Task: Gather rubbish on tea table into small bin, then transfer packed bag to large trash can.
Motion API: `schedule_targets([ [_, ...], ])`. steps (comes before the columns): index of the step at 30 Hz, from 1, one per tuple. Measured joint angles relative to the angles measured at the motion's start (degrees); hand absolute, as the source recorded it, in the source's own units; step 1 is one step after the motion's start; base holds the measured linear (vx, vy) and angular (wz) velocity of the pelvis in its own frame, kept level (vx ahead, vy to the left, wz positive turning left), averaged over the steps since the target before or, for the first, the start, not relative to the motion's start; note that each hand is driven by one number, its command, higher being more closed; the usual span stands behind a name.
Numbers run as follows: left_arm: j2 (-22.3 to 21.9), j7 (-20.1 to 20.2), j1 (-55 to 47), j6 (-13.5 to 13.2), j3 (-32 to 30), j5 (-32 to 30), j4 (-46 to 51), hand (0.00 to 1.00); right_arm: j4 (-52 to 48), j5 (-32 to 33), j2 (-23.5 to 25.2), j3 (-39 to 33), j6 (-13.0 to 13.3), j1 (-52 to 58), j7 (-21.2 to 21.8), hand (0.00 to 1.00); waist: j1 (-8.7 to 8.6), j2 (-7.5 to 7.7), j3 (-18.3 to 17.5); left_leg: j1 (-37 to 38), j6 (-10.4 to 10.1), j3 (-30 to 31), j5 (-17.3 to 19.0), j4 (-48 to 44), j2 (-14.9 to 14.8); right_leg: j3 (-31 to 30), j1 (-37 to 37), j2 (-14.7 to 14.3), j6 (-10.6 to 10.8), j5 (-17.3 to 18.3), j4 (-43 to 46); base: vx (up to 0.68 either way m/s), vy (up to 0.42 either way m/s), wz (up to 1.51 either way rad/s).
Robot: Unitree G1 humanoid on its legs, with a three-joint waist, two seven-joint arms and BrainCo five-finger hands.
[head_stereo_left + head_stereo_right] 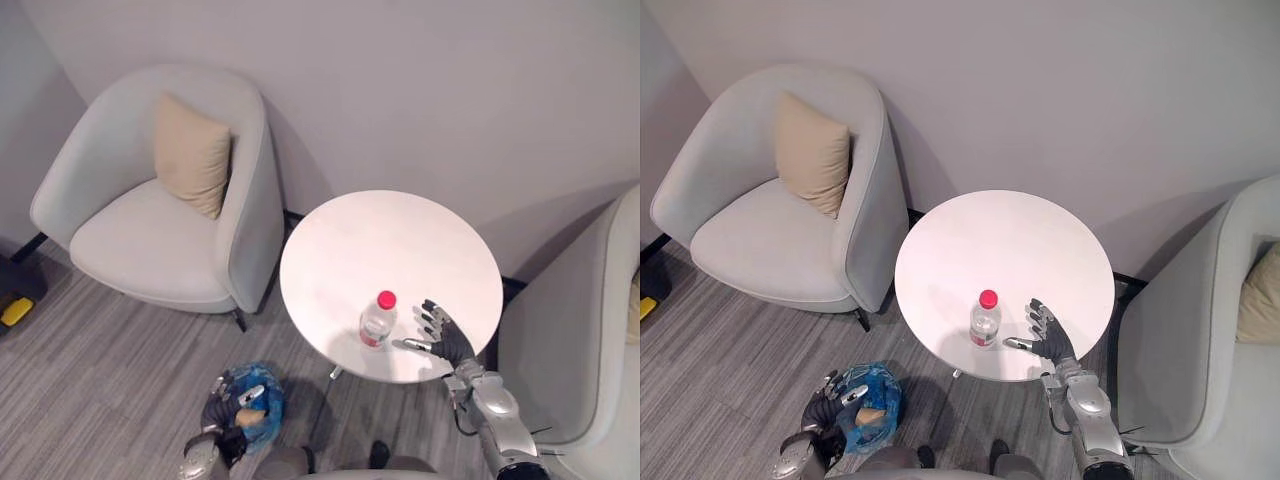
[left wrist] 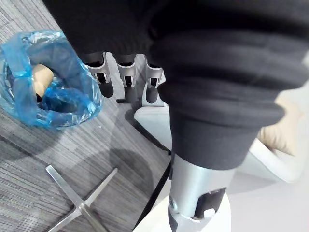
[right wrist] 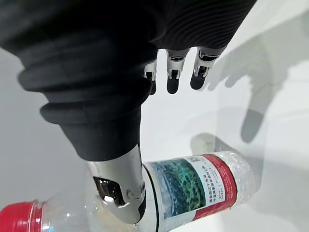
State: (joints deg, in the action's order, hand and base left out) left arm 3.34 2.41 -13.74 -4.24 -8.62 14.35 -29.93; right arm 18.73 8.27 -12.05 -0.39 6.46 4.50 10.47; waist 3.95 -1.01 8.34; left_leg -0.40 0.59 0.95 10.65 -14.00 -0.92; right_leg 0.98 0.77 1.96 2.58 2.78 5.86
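Upright near the front edge of the round white worktop (image 1: 390, 235): a red-capped bottle (image 1: 377, 322). Just beside it, right robot hand (image 1: 445, 337) spread wide, thumb toward the bottle. Down on the floor, blue-bagged small bin (image 1: 266, 418), left robot hand (image 1: 222, 411) over its rim, fingers straight. Flanking the worktop, an armchair (image 1: 130, 240) with beige cushion (image 1: 190, 155), and a second armchair (image 1: 570, 340) opposite.
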Motion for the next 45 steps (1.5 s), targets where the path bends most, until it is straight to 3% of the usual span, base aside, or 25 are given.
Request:
schedule_targets([
  [10,0.08,0.07,-0.41,-0.01,0.23,-0.49,-0.81,0.00,1.38,-1.79,-0.79,3.78,-0.05,-3.81,1.98,0.00,0.21,-0.72,0.54,-0.67,0.58,4.20,-4.45,4.07,2.74,4.06,1.20,1.98,0.67,-2.41,-3.97,-0.04,-0.003,0.25],
  [14,0.11,0.07,-0.65,-0.05,0.68,-0.48,-1.60,0.00,2.98,-2.18,-0.73,4.34,-0.03,-6.77,0.39,0.00,0.29,-0.85,1.48,-0.75,0.45,5.47,-6.12,5.78,3.07,5.20,0.93,2.35,0.60,-3.14,-4.13,-0.10,-0.012,0.15],
  [18,0.14,0.04,-1.61,-0.06,1.96,-0.43,-1.59,0.00,4.64,-4.50,0.53,5.63,0.03,-12.31,-3.83,0.00,0.46,-1.03,3.09,-1.34,-0.41,6.22,-7.47,7.66,3.01,5.62,0.22,2.26,0.68,-3.93,-5.11,-0.11,-0.029,0.07],
  [19,0.11,0.01,-1.62,-0.06,2.42,-0.38,-1.59,0.00,5.35,-5.03,0.73,5.65,0.03,-13.75,-5.38,1.00,0.72,-1.27,3.26,-1.75,-0.57,6.56,-7.74,7.94,3.01,5.85,-0.20,2.25,0.69,-3.93,-5.10,-0.07,-0.029,0.10],
  [26,0.07,-0.03,-1.41,-0.57,3.14,-0.19,-1.51,0.00,9.83,-6.05,0.15,5.80,0.52,-21.65,-7.81,1.00,3.20,-2.63,4.41,-3.29,-0.53,7.78,-8.65,7.43,2.98,6.88,-1.18,2.15,0.50,-4.35,-4.99,0.00,-0.020,0.09],
  [36,0.09,0.02,-1.24,-1.27,3.91,1.47,0.22,0.00,11.55,-1.88,-3.03,8.27,-0.26,-27.44,-6.36,1.00,3.24,-2.78,7.39,-4.91,0.02,8.37,-8.12,5.65,3.14,7.29,-2.21,2.14,0.02,-4.04,-4.01,0.01,-0.002,0.03],
  [45,0.03,0.19,-1.27,-1.20,3.14,1.46,0.68,0.00,-6.39,0.16,-3.10,10.27,-0.07,-23.53,-3.51,1.00,3.05,-2.75,7.37,-4.03,0.08,8.19,-7.66,5.16,3.06,7.08,-1.15,2.06,0.09,-3.82,-3.99,0.00,-0.003,0.00],
])
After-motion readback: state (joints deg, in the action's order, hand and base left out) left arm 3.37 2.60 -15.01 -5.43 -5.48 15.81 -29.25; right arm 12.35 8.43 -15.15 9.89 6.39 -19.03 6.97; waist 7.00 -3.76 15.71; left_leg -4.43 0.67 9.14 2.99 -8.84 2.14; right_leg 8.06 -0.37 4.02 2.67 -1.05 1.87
